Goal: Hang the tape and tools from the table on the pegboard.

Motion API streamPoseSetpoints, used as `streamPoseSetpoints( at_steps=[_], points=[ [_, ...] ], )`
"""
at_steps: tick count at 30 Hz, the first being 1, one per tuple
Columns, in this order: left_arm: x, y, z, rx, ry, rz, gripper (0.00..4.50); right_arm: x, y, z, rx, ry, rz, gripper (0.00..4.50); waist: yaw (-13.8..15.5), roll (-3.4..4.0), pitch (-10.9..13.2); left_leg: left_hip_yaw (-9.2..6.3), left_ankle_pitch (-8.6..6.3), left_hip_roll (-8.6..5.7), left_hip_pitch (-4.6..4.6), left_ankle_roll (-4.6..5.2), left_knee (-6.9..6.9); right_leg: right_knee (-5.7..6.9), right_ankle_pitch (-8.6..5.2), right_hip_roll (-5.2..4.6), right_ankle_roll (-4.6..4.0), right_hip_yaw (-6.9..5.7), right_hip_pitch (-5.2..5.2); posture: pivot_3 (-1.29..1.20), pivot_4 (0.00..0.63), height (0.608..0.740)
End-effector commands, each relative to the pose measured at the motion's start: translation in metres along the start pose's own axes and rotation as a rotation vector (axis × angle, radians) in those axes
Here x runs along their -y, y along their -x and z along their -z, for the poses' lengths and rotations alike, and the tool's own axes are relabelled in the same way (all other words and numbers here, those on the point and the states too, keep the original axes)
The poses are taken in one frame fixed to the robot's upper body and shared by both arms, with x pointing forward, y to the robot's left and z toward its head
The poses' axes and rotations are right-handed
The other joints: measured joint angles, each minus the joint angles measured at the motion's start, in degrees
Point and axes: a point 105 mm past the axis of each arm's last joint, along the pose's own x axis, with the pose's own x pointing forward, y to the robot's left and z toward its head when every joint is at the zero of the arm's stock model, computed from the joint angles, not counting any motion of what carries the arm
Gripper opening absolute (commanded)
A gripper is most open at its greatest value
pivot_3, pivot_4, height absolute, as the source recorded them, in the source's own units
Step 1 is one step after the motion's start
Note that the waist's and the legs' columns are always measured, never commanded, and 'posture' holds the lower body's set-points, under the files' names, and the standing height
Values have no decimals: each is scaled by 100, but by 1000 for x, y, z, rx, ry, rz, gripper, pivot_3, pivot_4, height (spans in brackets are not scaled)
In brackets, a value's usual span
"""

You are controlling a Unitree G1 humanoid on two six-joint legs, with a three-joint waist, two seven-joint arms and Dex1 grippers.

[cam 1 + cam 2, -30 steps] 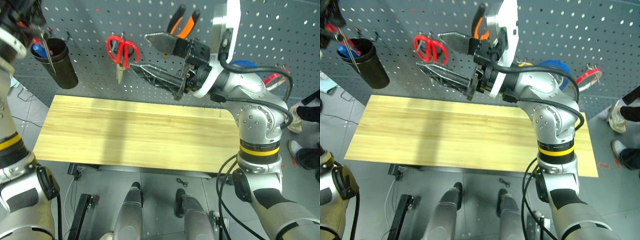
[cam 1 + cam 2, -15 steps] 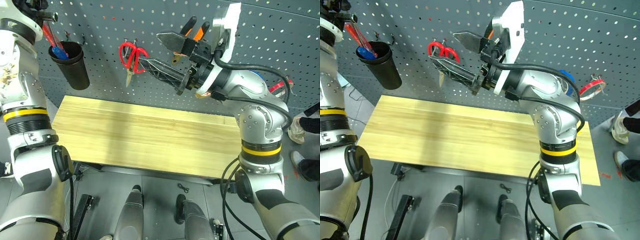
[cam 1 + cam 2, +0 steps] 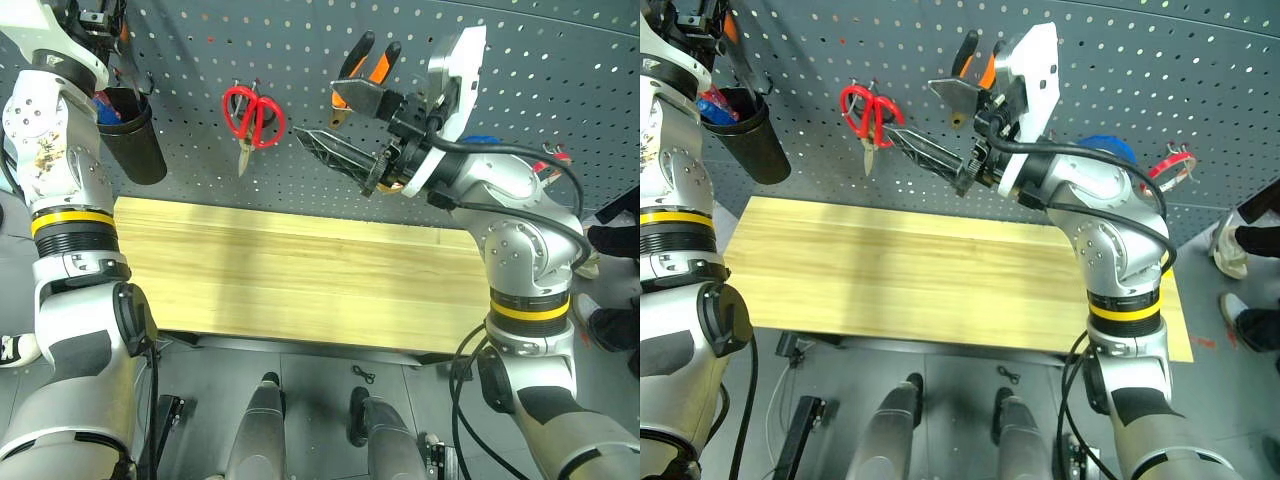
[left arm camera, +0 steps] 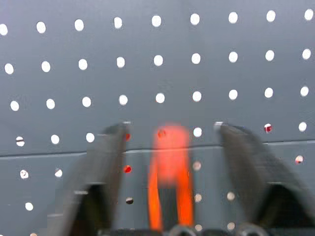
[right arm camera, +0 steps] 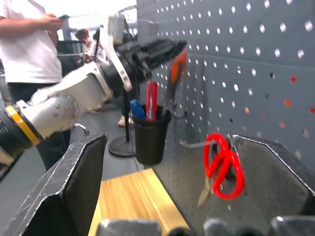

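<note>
Worktop: the long light-yellow wood-grain worktop (image 3: 300,275) lies bare, so by the look of it the hanging is nearly done.
Pegboard: the dark blue-grey perforated metal panel (image 3: 560,80) stands along the far edge.
Scissors: the red-handled scissors (image 3: 250,112) hang from a hook, blades down, left of centre.
Pliers: the orange-and-black-handled pliers (image 3: 366,62) hang further right, just behind the right pincer.
Screwdriver: the slim black-and-orange screwdriver (image 4: 170,172) sits between the left pincer's fingers, close against the panel at far left above a black cup (image 3: 134,135) – whether it rests on a hook I cannot tell.
Left pincer (image 4: 170,162): fingers spread, not visibly pressing the handle.
Right pincer (image 3: 335,125): spread wide, empty.
Handling: the screwdriver looks light, stiff, its smooth handle apt to slip – best held mid-handle.
</note>
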Motion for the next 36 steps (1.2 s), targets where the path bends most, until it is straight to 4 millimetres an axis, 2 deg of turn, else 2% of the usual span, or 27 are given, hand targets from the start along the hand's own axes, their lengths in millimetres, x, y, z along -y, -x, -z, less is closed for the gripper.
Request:
streamPoseSetpoints(
  at_steps=[1,6,10,13,14,16,18,21,23,25,27,32,34,36],
  points=[
    [-11,2,-35,95,-31,-25,4448,-2,2,-15,50,67,-6,4500,-17,0,0,0,0,0,1,0,1,5,0,0,0,0,0,217,194,740],
    [-11,10,-45,94,-25,-16,4448,3,3,-12,41,76,4,4500,-17,0,-8,-1,3,0,12,-1,5,29,0,0,-1,1,0,232,185,740],
    [27,19,-51,32,84,225,4448,2,12,0,-5,91,-4,4500,8,-17,-26,-2,9,0,12,2,15,33,3,-1,-2,0,5,238,183,740],
    [80,49,-44,-113,206,537,4448,-5,28,17,-86,95,-36,4500,14,-25,-97,-4,9,-1,10,2,18,27,5,-3,1,0,11,239,172,740],
    [90,57,-42,-152,233,597,4448,-6,32,21,-103,93,-43,4500,12,-24,-132,-4,8,-3,7,2,19,21,5,-6,3,0,14,236,173,740],
    [111,86,-28,-286,286,732,4448,-13,44,37,-168,73,-59,4500,-6,-23,-157,-4,6,-4,13,5,21,21,3,-8,6,0,22,236,173,740],
    [132,126,-5,-469,307,869,4448,-19,59,58,-250,42,-47,4500,-52,-21,-201,-4,6,-4,27,6,20,21,3,-7,5,2,26,222,173,740],
    [149,173,27,-660,308,946,4448,-27,80,88,-339,-18,11,4500,-132,-21,-257,-4,5,-2,55,6,18,15,-3,-4,-1,5,37,199,171,740],
    [153,202,59,-771,277,931,4448,-30,99,117,-434,-56,96,4500,-166,-10,-295,-3,5,1,86,6,17,13,-14,-1,2,6,60,183,165,740],
    [152,224,88,-846,206,903,4448,-32,112,136,-495,-63,164,4500,-194,10,-347,3,1,3,135,0,5,-11,-36,-1,25,6,105,149,152,740],
    [147,245,122,-928,156,844,4448,-25,127,155,-564,-51,269,4500,-232,35,-403,8,-6,4,133,-12,1,-37,-25,-2,-9,7,106,122,146,740],
    [125,277,186,-1021,101,605,4448,-19,167,194,-686,-81,473,4500,-331,48,-759,21,-4,1,131,-9,6,-66,-7,-8,-10,11,116,41,87,740],
    [118,284,203,-1043,103,521,4448,-14,183,207,-731,-82,558,4500,-359,49,-873,22,-4,1,133,-8,4,-65,-10,-7,-6,10,119,27,72,740],
    [112,286,214,-1045,82,462,4448,-13,189,215,-742,-97,611,4500,-427,52,-982,23,-4,1,132,-8,3,-62,-9,-7,-6,11,117,24,56,740]
  ],
)
